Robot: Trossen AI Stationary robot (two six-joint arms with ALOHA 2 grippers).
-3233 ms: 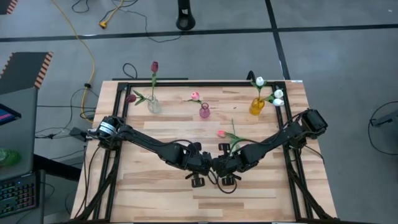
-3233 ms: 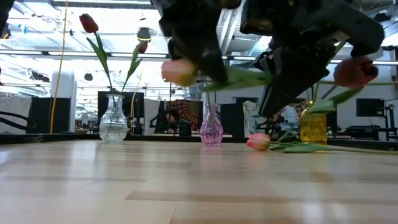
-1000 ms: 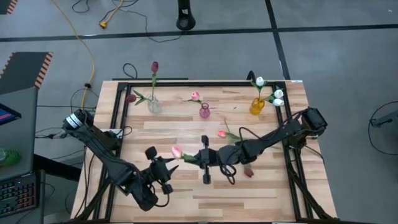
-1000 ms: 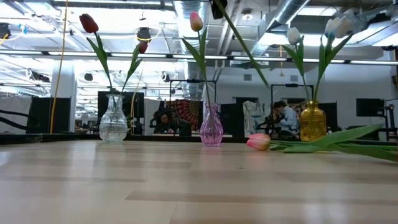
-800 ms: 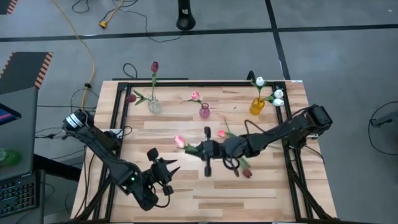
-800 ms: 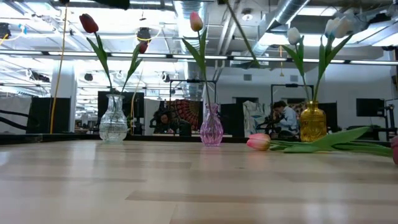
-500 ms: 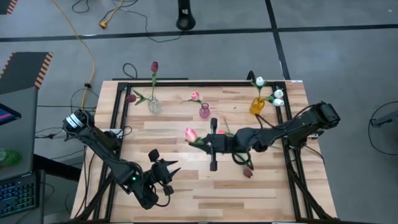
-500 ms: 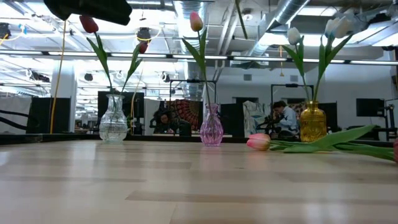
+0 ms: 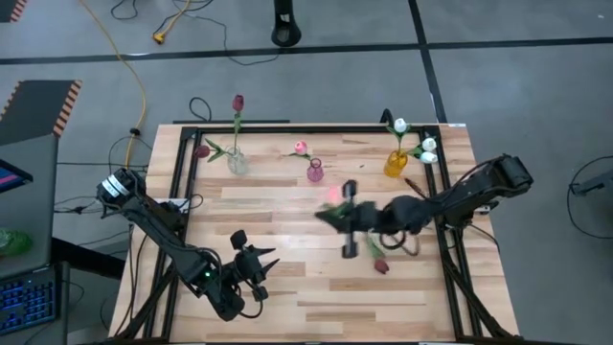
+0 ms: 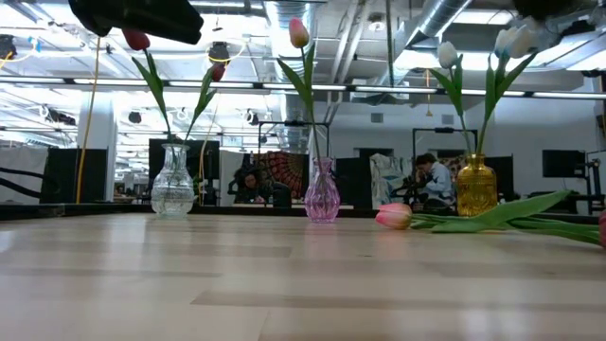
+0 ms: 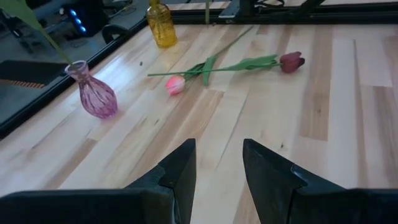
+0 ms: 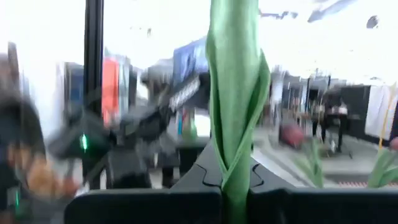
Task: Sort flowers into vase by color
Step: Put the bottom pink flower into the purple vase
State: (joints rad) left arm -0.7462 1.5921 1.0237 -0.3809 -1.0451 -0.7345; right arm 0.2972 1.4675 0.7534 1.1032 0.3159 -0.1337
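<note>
along the far edge of the desk [image 9: 287, 287] stand 3 vases. the clear vase [image 9: 237, 163] on the left holds 2 dark red tulips [image 9: 238, 102], their stems leaning apart. the pink vase [image 9: 315, 172] in the middle holds 1 pink tulip [image 9: 300, 147], upright in the low view. the amber vase [image 9: 397, 164] on the right holds white tulips [image 9: 400, 125], at least 3 heads showing from above.

the right pincer [image 9: 349, 221] is raised above the middle of the desk, just in front of the pink vase, pressed together on the green stem of another pink tulip [image 9: 332, 195]. from above, its head shows on the side toward the pink vase; in the right wrist view the leaf-wrapped stem [image 12: 233, 112] rises straight up between the fingers.

2 flowers lie flat on the right half of the desk. a loose pink tulip [image 11: 175, 84] lies in front of the amber vase, its long axis running across the desk, head toward the pink vase. a dark red tulip [image 11: 291, 61] lies nearer the front, below the right arm in the high view; in the left wrist view the 2 stems cross at an angle, the heads pointing opposite ways.

the left pincer [image 9: 251, 267] waits near the front left of the desk, fingers spread and empty. bare wood lies open across the front and left of the desk.
</note>
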